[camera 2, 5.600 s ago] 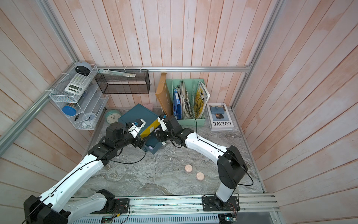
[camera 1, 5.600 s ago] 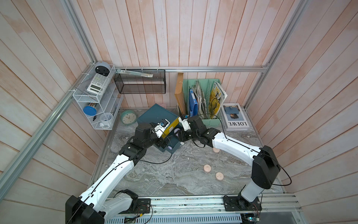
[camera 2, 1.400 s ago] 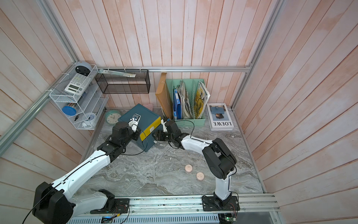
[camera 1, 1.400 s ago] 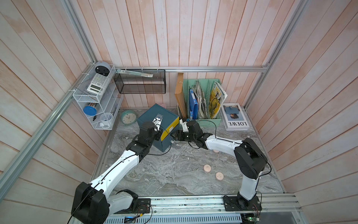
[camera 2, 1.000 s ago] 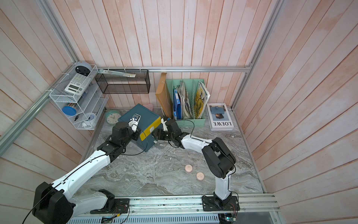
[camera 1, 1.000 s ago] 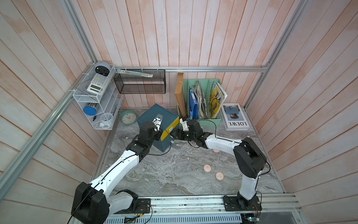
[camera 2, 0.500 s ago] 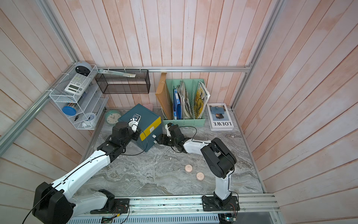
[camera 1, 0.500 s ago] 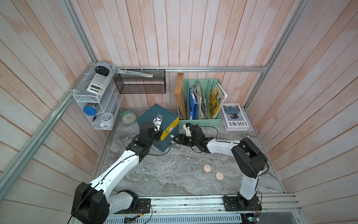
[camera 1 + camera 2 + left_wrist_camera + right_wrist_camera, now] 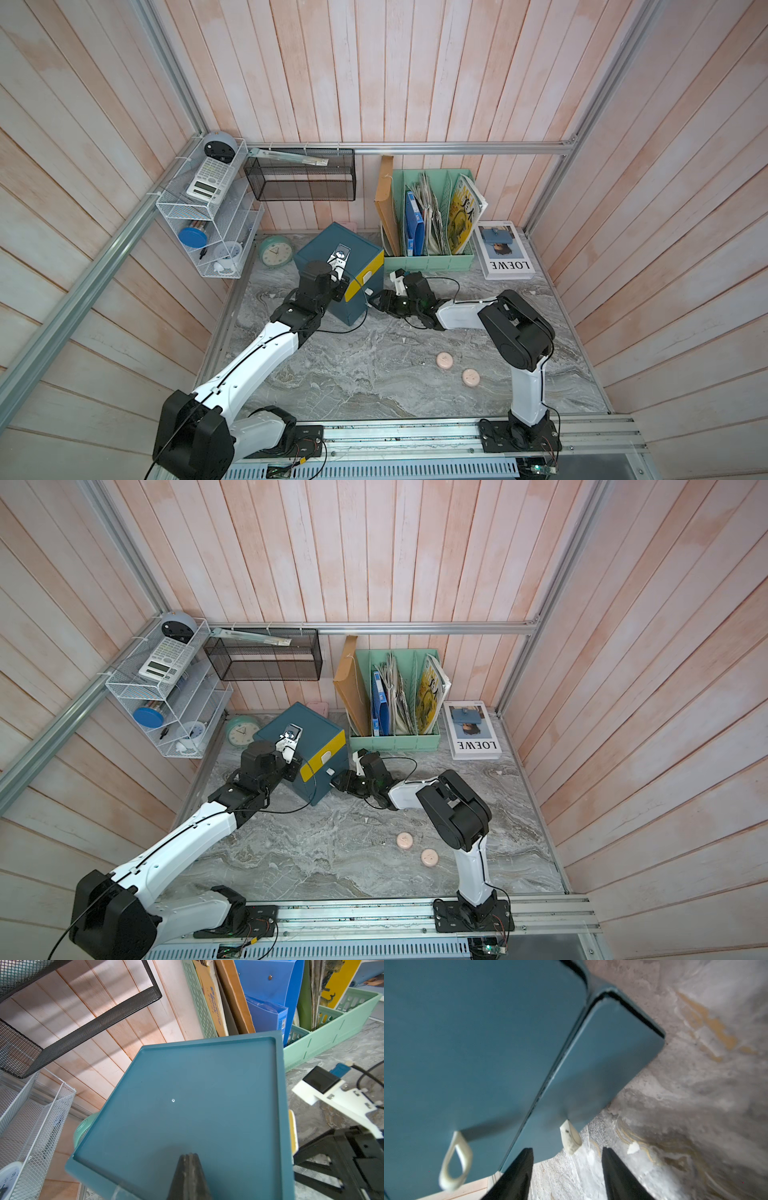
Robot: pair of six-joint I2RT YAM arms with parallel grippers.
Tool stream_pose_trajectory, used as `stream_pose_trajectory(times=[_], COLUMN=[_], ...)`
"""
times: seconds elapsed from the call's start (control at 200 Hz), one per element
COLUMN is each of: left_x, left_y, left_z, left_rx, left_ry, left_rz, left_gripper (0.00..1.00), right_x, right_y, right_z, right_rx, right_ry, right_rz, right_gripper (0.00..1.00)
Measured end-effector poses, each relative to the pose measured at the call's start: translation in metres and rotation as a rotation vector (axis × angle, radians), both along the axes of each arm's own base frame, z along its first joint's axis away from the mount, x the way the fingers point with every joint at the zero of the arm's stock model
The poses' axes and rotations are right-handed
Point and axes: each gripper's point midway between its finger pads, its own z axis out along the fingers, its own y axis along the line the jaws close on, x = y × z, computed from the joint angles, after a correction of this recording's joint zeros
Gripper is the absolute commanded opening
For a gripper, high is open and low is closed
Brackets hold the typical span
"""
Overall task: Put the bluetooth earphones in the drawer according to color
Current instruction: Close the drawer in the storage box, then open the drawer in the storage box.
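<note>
Middle drawer (image 9: 365, 274) is pushed home now. Moments ago it stood pulled out with both arms busy at it, and the front of the drawer chest (image 9: 320, 249) is flush again. The left end effector (image 9: 189, 1155) is pinched fully together with nothing in it, tips down on the chest's top near its edge, and I'd say it is there to brace the box. The right end effector (image 9: 567, 1148) has dropped from yellow-drawer height to table (image 9: 353, 374) level. Its fingers stand apart at a middling width and have been narrowing. The bottom drawer (image 9: 602, 1059) is directly ahead of them, and its white tab handle (image 9: 570, 1138) pokes out just in front of the gap, not yet pinched as far as I can tell. The middle drawer's tab (image 9: 455, 1159) hangs off to one side of those fingers, untouched. Two pale pink earphone cases (image 9: 444, 360) (image 9: 471, 376) lie loose on the table, well behind the right end effector, back toward its arm's base. To me one colour looks finished, and the next job is opening a fresh drawer for the pink ones. The tab is small and floppy, so a slipped pinch is the risk.
</note>
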Motion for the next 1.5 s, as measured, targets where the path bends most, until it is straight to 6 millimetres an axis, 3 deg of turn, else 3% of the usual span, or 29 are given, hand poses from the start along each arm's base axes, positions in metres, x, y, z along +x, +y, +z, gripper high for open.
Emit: stream_pose_trajectory(times=[0.155,0.395,0.655,0.985,1.495], left_x=[0.000,0.000,0.000,0.000,0.000], left_y=[0.000,0.000,0.000,0.000,0.000], left_z=[0.000,0.000,0.000,0.000,0.000], left_rx=[0.000,0.000,0.000,0.001,0.000], left_ry=[0.000,0.000,0.000,0.000,0.000], left_rz=[0.000,0.000,0.000,0.000,0.000], left_gripper=[0.00,0.00,0.00,0.00,0.00], right_x=[0.001,0.002,0.005,0.003,0.003], right_y=[0.004,0.006,0.010,0.011,0.014], right_z=[0.002,-0.013,-0.007,-0.021,-0.015], right_rx=[0.034,0.044,0.086,0.085,0.117], right_ry=[0.005,0.047,0.052,0.093,0.091], right_rz=[-0.002,-0.013,-0.017,-0.022,-0.012], right_gripper=[0.53,0.49,0.40,0.35,0.05])
